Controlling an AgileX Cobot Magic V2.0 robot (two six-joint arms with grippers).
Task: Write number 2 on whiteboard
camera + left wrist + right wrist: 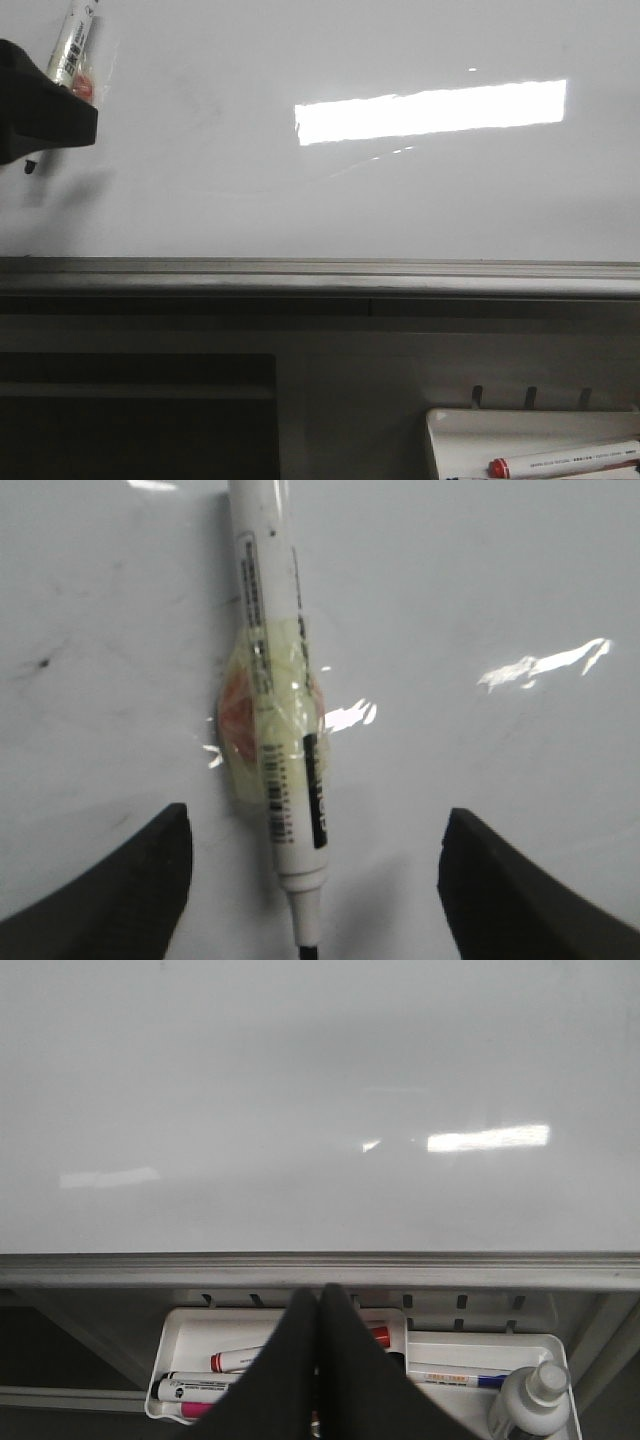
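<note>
The whiteboard (300,200) fills the front view, glossy white above a grey lower rail (320,275). No number 2 or other black line shows on it. My left gripper (45,110) is at the board's upper left. In the left wrist view its jaws (313,820) stand wide apart against the board (500,580). A white marker (275,680) wrapped in clear tape lies between them, touching neither finger. Its black tip (30,165) points down below the gripper. My right gripper (320,1295) is shut and empty, in front of the board's rail (320,1265).
A white tray (190,1335) hangs below the rail with several markers, one red-capped (235,1360), one black (200,1390). A second tray holds a blue-tipped pen (455,1378) and a white bottle (535,1395). The front view shows the tray (500,425) at the lower right.
</note>
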